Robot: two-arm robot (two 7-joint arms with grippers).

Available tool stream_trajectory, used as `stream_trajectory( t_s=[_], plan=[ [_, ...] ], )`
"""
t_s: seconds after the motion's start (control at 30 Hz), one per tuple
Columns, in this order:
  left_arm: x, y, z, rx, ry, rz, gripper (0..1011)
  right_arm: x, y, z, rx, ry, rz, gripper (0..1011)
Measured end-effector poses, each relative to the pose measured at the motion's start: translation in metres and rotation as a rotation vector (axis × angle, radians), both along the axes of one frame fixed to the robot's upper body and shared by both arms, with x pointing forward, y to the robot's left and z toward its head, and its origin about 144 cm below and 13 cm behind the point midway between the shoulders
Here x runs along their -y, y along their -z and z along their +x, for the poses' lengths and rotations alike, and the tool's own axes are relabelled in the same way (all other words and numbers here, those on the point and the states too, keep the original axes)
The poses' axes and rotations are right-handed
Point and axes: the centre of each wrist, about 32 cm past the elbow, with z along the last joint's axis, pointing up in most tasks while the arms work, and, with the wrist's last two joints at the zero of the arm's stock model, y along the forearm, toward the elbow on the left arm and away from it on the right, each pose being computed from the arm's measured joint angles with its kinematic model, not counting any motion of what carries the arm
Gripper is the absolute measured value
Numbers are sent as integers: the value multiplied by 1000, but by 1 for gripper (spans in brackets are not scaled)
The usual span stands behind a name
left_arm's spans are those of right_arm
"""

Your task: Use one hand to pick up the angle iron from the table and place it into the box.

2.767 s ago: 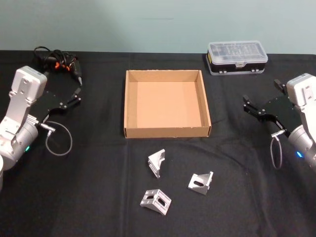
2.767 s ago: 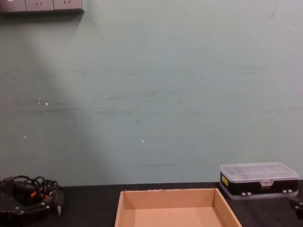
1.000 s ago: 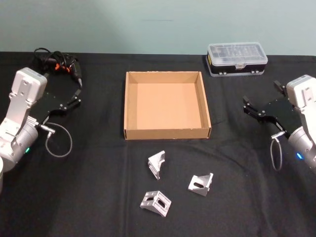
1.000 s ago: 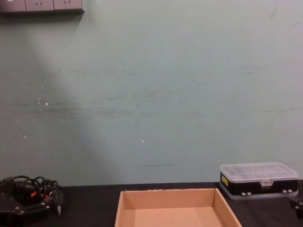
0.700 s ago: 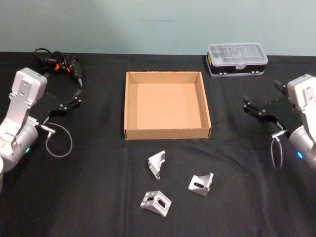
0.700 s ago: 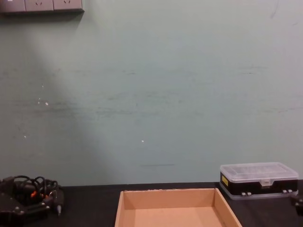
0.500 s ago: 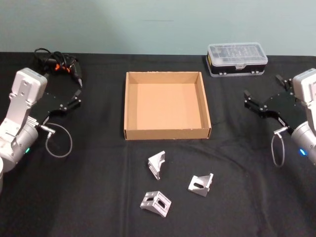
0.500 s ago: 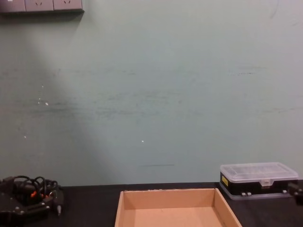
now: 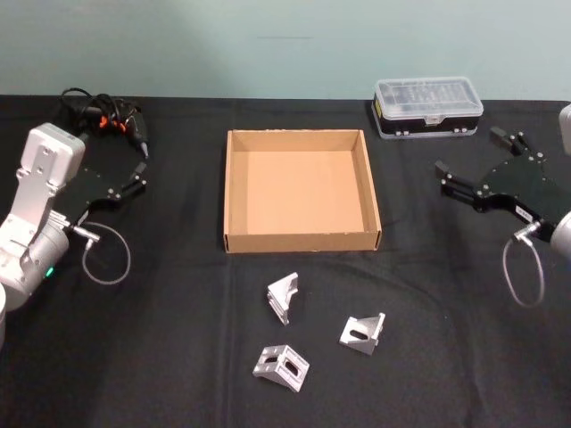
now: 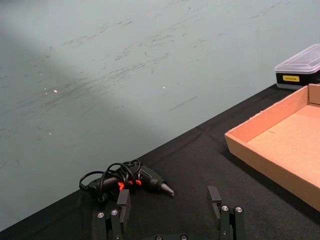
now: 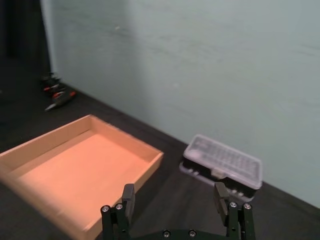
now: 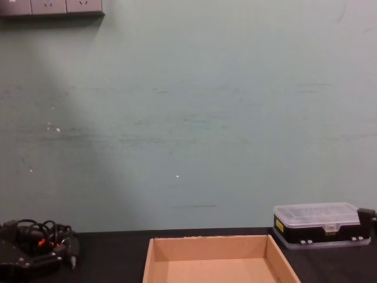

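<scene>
Head view: the tan box [image 9: 302, 239] sits near the middle of the black tabletop [image 9: 178, 348], and three silver angle irons lie between it and the near edge, none touching another. The left angle iron [image 9: 283, 296] is closest to the box's front wall. The right angle iron [image 9: 361, 332] lies farther toward the near edge, and the nearest angle iron [image 9: 281, 366] lies closest to that edge.

The left end effector [image 9: 138, 176] hangs over the tabletop's left side, its fingers spread wide and holding nothing. A black-and-orange tool with black cables [image 9: 103, 116] lies just beyond it, by the far left corner.

The right end effector [image 9: 467, 150] hovers near the right edge, close to the black case with a clear lid [image 9: 429, 104] at the far edge. Its fingers are likewise wide apart and grip nothing. Both end effectors are well apart from the angle irons.

In the chest view, a dark tip at the right edge, beside the case, appears to be part of the right end effector.
</scene>
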Motion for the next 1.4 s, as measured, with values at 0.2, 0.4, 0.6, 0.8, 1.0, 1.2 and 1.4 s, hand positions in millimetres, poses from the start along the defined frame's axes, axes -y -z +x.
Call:
stream_trajectory(
  t_s=[0.2,0.4,0.6,0.8,1.0,1.2,1.4],
  plan=[
    [0,0,0,0,0,0,1000,5,-16,-14,-68,-83,-12,1004],
    [0,0,0,0,0,0,1000,9,-24,-26,-147,-192,-28,1004],
    [0,0,0,0,0,0,1000,8,-26,-31,-226,-298,-70,1004],
    [0,0,0,0,0,0,1000,-1,-21,-33,-299,-395,-104,1004],
    [0,0,0,0,0,0,1000,-16,-12,-36,-357,-463,-115,1004],
    [0,0,0,0,0,0,1000,-24,-7,-38,-391,-495,-128,1004],
    [0,0,0,0,0,0,1000,-28,-6,-38,-409,-503,-162,1004]
  ],
)
